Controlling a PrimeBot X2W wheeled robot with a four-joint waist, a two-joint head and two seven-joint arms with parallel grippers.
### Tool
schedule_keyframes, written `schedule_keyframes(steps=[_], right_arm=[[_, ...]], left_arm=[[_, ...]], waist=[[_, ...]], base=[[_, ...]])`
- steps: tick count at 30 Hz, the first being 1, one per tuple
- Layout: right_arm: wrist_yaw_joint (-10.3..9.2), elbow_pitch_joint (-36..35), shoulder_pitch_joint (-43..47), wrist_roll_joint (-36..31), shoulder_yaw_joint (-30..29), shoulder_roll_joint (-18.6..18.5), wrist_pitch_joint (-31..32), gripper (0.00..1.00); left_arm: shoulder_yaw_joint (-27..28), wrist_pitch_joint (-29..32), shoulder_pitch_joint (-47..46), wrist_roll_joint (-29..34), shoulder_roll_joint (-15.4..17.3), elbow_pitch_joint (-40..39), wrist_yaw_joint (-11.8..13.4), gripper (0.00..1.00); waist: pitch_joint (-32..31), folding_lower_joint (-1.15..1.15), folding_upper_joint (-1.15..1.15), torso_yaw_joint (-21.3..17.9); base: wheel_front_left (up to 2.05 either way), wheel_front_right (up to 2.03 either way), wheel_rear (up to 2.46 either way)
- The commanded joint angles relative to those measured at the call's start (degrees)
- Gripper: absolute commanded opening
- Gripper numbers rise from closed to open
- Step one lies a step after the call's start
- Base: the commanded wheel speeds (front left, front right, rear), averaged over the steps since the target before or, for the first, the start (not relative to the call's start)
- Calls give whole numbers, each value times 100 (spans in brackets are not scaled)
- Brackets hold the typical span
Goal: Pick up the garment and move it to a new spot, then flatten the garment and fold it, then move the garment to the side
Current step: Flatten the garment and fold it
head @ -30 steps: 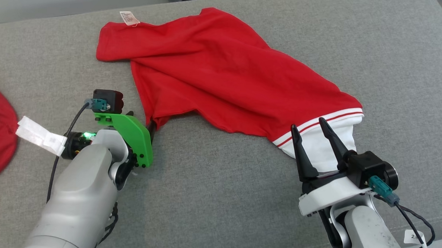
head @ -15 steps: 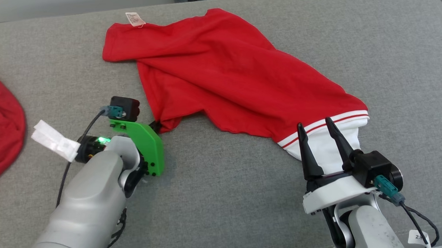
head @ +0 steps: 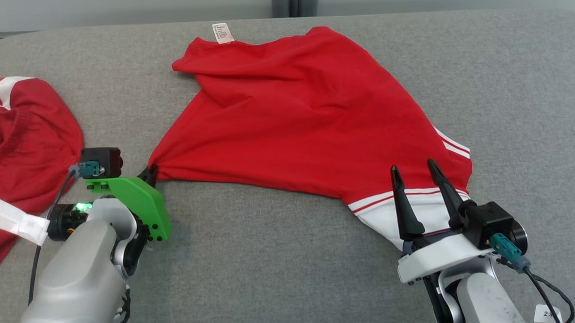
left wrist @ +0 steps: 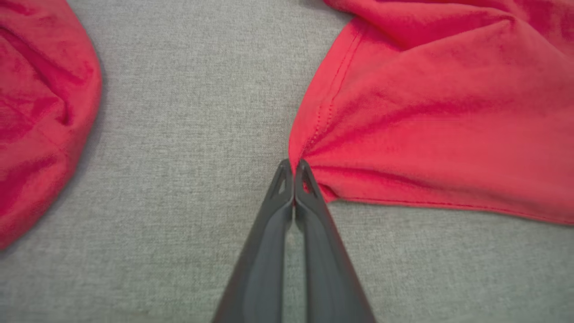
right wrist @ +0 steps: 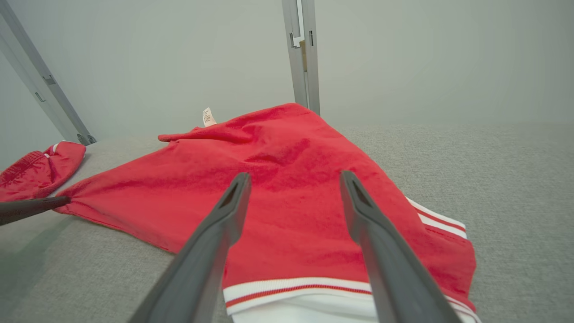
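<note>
The left gripper (left wrist: pixel 293 167) is pinched shut on the near-left corner of the garment (head: pixel 308 128), whose red cloth fans away from the tips, up and to the right across the grey surface (head: pixel 273 258). The right gripper (head: pixel 412 166) stands wide, holding nothing, its fingers over the garment's white-striped near-right edge. Another red cloth (head: pixel 22 121) lies apart, left of the left gripper.

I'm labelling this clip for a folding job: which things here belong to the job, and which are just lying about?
In the job:
- red garment
- left gripper, jaws shut on the garment's corner
- right gripper, jaws open at the striped hem

Lying about:
- second red garment, off to the left
</note>
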Motion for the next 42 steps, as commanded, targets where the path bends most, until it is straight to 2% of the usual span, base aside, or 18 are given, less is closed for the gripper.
schedule_keyframes(steps=[1, 4, 7, 12, 18, 21, 24, 32, 42], right_arm=[[-7, 9, 63, -17, 3, -15, -24, 100], [-7, 24, 66, -4, -1, -16, -24, 100], [-7, 21, 102, -31, -73, -15, -25, 100], [-7, -33, 194, -77, -282, -15, -15, 100], [-7, -98, 335, -137, -586, -14, 25, 100], [-7, -136, 367, -160, -696, -15, 65, 100], [-7, -167, 450, -152, -790, -14, 92, 100], [-7, -190, 617, -195, -959, -16, 225, 100], [-7, -169, 449, -142, -1069, -16, 617, 100]], left_arm=[[42, -33, 143, -39, 36, -103, 72, 100], [74, -215, 343, -28, 40, -333, 196, 100], [169, -696, 606, -22, 55, -661, 314, 100], [332, -1502, 1075, 103, 103, -1324, 252, 100], [964, -1608, 1815, 747, 24, -2732, 233, 100], [1426, -1605, 2246, 1188, -116, -3416, 120, 100], [1768, -1605, 2665, 1535, -286, -3754, -83, 100], [2450, -1607, 3297, 2024, -662, -3831, -361, 100], [2636, -1608, 3248, 2315, -825, -3622, -557, 100]], waist=[[-64, 0, 0, 49], [-112, 0, 0, 47], [-191, 0, 0, 42], [-342, 0, 0, 94], [-532, 0, 0, 247], [-620, 0, 0, 300], [-716, 0, 0, 349], [-983, 0, 0, 393], [-1000, 0, 0, 346]], base=[[0, 0, 0], [0, 0, 0], [0, 0, 0], [0, 0, 0], [0, 0, 0], [0, 0, 0], [0, 0, 0], [0, 0, 0], [0, 0, 0]])
